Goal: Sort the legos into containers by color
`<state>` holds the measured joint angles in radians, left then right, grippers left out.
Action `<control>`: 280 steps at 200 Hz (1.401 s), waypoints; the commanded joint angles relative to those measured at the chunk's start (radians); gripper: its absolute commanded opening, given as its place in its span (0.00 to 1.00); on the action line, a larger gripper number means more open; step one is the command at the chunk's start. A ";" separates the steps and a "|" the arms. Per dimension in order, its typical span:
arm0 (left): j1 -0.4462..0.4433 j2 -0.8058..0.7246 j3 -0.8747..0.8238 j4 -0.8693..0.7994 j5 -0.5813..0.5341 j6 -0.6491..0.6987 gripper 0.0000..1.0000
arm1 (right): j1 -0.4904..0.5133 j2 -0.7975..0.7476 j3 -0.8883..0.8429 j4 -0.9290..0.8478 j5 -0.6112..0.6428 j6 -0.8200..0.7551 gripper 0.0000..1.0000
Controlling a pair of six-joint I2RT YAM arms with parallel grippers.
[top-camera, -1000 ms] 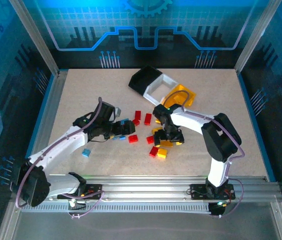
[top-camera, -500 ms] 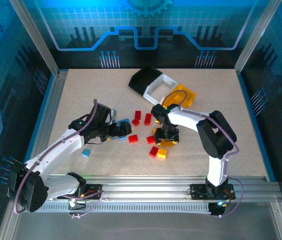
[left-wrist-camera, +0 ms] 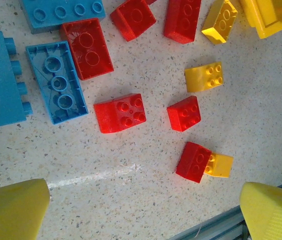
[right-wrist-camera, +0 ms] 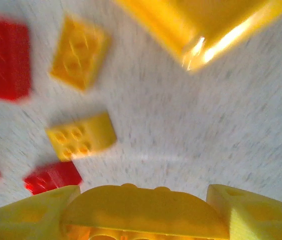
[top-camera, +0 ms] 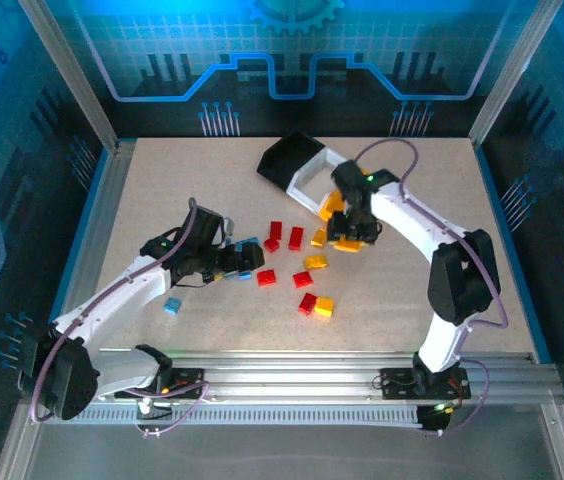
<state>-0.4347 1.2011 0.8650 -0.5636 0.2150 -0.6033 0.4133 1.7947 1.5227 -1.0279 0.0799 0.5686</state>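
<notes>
The small plastic studded legos [top-camera: 302, 279], in red, blue and yellow-orange, are lying loose on the speckled beige table [top-camera: 162, 190], scattered between the two arms. One single blue lego [top-camera: 172, 306] is lying apart from the others at the near left.

In the left wrist view, a red lego [left-wrist-camera: 195, 160] is touching a small yellow lego [left-wrist-camera: 220, 165]. An upturned blue lego [left-wrist-camera: 56, 82] is lying just beside a long blue lego [left-wrist-camera: 3, 77].

The three joined open plastic containers are sitting aslant at the far centre of the table. The black bin [top-camera: 284, 160] is standing leftmost, the white bin [top-camera: 314, 178] in the middle, and the yellow bin [top-camera: 364, 188] rightmost.

The right hand [top-camera: 350, 232] is hanging at the near edge of the yellow bin. It is clamping a yellow-orange lego [right-wrist-camera: 146, 207] between its yellow fingers [right-wrist-camera: 26, 215]. The right wrist view is blurring.

The left hand [top-camera: 245, 260] is hovering over the blue legos. Its fingers are standing wide apart and are holding nothing.
</notes>
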 commanded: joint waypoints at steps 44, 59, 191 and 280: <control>-0.003 -0.055 -0.017 -0.079 0.004 -0.006 0.99 | -0.161 0.358 0.519 -0.134 0.011 -0.125 0.60; -0.004 -0.070 -0.017 -0.099 0.000 -0.001 0.99 | -0.178 0.433 0.611 -0.151 0.011 -0.127 0.63; 0.001 0.021 -0.049 0.036 0.001 -0.051 0.99 | 0.081 -0.109 -0.127 -0.067 -0.071 -0.074 0.87; -0.001 0.017 -0.034 0.036 0.016 -0.067 0.99 | 0.334 -0.197 -0.478 0.113 -0.071 0.059 0.83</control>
<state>-0.4347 1.2446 0.8276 -0.5255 0.2089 -0.6540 0.7303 1.5898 1.0489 -0.9680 -0.0044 0.6140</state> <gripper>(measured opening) 0.990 0.826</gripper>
